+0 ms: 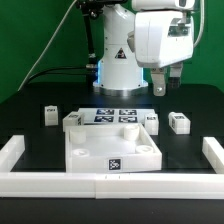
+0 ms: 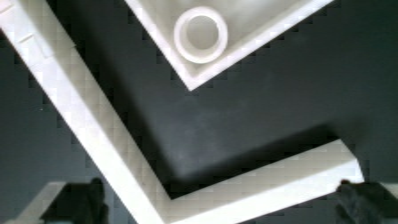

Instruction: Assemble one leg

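Observation:
Several small white legs with marker tags lie on the black table in the exterior view: one at the left (image 1: 50, 115), one by the slab's back left corner (image 1: 72, 122), and two at the right (image 1: 152, 120) (image 1: 178, 122). The large white slab (image 1: 110, 150) sits in the middle. My gripper (image 1: 160, 87) hangs high above the table's front right, over the gap between the slab and the rail corner and well clear of them. In the wrist view my gripper (image 2: 217, 205) is open and empty, its dark fingertips (image 2: 80, 200) far apart. No leg shows in that view.
White border rails run along the left (image 1: 10, 155), right (image 1: 212, 155) and front (image 1: 110, 186) of the table. The marker board (image 1: 115, 115) lies behind the slab. The wrist view shows a rail corner (image 2: 107, 130) and a slab corner with a round hole (image 2: 199, 35).

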You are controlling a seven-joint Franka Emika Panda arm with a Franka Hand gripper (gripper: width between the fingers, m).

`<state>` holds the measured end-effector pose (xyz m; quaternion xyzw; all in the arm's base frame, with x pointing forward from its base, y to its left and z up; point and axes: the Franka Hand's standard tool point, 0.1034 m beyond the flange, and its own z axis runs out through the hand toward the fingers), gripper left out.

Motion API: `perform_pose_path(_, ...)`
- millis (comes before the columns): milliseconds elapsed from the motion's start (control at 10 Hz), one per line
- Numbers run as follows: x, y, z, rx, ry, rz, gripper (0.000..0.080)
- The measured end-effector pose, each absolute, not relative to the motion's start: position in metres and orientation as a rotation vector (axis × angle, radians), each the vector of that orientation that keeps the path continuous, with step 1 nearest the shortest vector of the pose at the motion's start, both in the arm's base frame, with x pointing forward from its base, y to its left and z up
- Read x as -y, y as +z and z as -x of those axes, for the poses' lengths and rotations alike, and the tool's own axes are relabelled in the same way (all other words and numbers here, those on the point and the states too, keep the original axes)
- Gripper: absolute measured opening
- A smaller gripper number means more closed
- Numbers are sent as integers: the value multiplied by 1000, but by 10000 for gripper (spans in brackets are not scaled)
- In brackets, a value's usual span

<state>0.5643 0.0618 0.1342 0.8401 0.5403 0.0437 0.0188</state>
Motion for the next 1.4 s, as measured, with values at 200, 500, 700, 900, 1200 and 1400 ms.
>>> perform_pose_path(200,-62,134,-564,-1677,137,-2608,650)
perform_pose_path(500,-61,133,-564,-1678,134,-2608,650)
perform_pose_path(700,-60,132,-563,-1709,139,-2581,650)
perform_pose_path(900,-51,120,-540,-1868,143,-2455,650)
perform_pose_path(1200,-34,111,-517,-2097,80,-2260,650)
perform_pose_path(1400,-18,101,-507,-2141,46,-2232,650)
